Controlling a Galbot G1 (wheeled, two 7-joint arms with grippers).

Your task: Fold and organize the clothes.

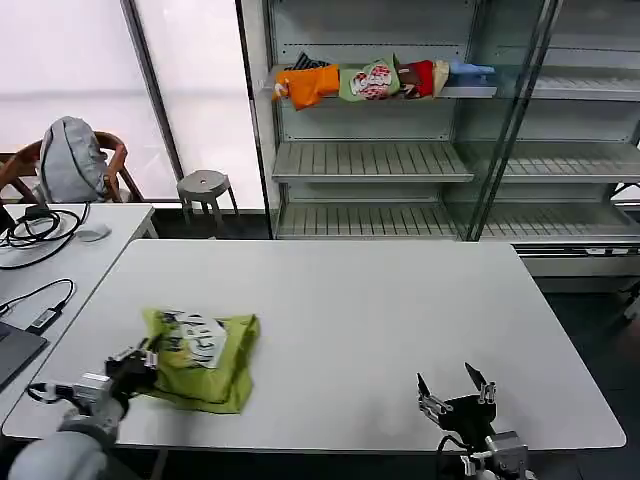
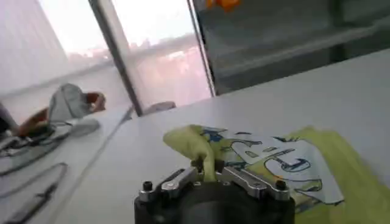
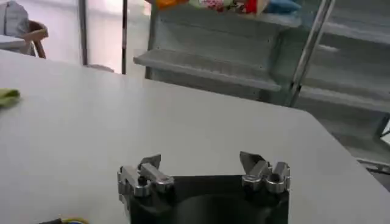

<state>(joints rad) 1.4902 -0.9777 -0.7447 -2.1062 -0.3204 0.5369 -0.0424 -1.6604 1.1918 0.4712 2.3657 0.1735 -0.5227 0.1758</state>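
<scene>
- White table point(image 1: 350, 320), shelves behind.
- Left gripper point(image 2: 207, 173) pinched tight on lime-green T-shirt point(image 1: 205, 362) edge.
- Right gripper point(image 1: 455, 392) spread wide, empty, near front edge.
- Shirt's underside hidden.

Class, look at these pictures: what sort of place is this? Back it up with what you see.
Probably an office or lab set up as a test space: a white table, metal shelving holding bundled garments, and a desk with cables beside tall windows.
</scene>
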